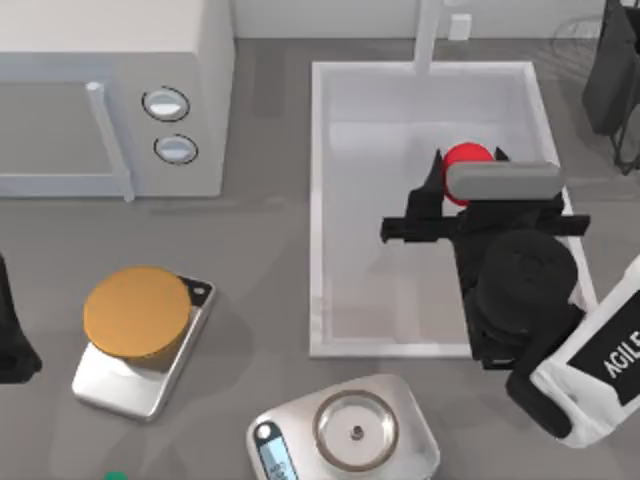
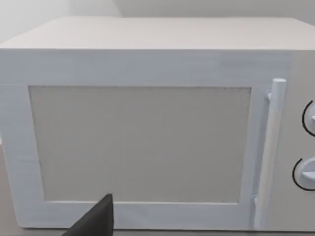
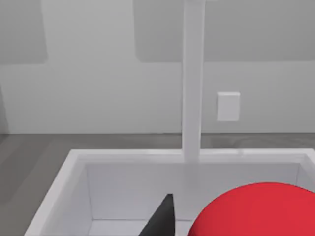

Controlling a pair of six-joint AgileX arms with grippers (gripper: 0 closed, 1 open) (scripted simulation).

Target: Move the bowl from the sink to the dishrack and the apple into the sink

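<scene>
The left arm [image 1: 12,340] sat parked at the table's left edge. Over the sink [image 1: 330,200], the right gripper [image 1: 468,165] seemingly pinched the apple [image 1: 466,160], though its fingers were partly hidden. Released too high, the fruit could bounce out.

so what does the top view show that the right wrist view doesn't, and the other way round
Top view alone: the microwave, the orange disc on a scale, a second scale with a glass dish, and my left arm parked at the table's left edge. Right wrist view alone: a close-up of the back wall. Both: the sink, its faucet post, the apple at my right gripper.
</scene>
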